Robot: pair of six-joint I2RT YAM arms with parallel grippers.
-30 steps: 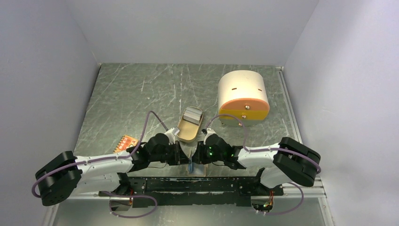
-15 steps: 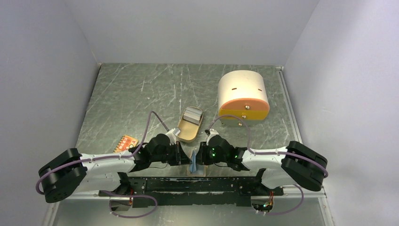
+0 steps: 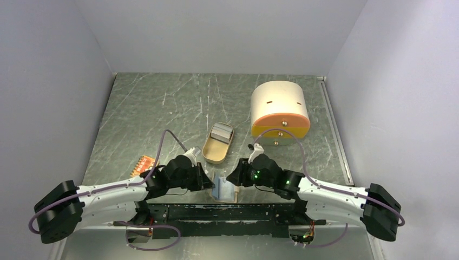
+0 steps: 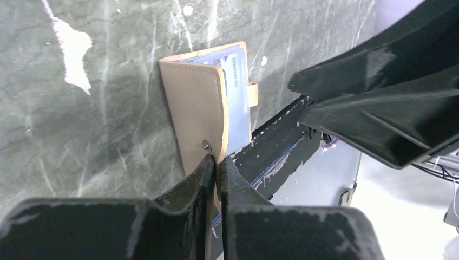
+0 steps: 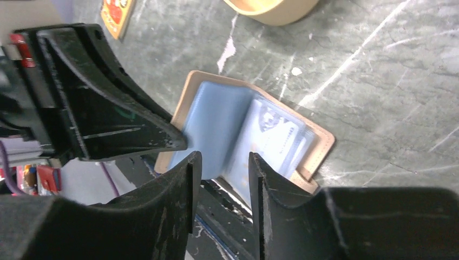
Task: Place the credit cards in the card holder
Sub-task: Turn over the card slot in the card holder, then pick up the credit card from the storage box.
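Observation:
The beige card holder (image 3: 229, 194) lies open at the table's near edge, between both grippers. My left gripper (image 4: 217, 161) is shut on the edge of its cover (image 4: 195, 108), beside the snap stud. A light blue card (image 4: 237, 92) shows inside the holder, and also in the right wrist view (image 5: 214, 127). A pale printed card (image 5: 273, 135) sits in a sleeve next to it. My right gripper (image 5: 223, 162) is open and empty, just above the holder's far edge. A whitish-grey striped card (image 3: 219, 131) lies in the oval tin tray (image 3: 212, 155).
A large cream box with an orange front (image 3: 279, 108) stands at the back right. An orange-red dotted piece (image 3: 146, 163) lies behind my left arm. The black base rail (image 3: 227, 208) runs right in front of the holder at the table's near edge.
The light blue card stood upright between the grippers; now it lies flatter in the opened holder. My right gripper has risen. My left arm has shifted slightly left.

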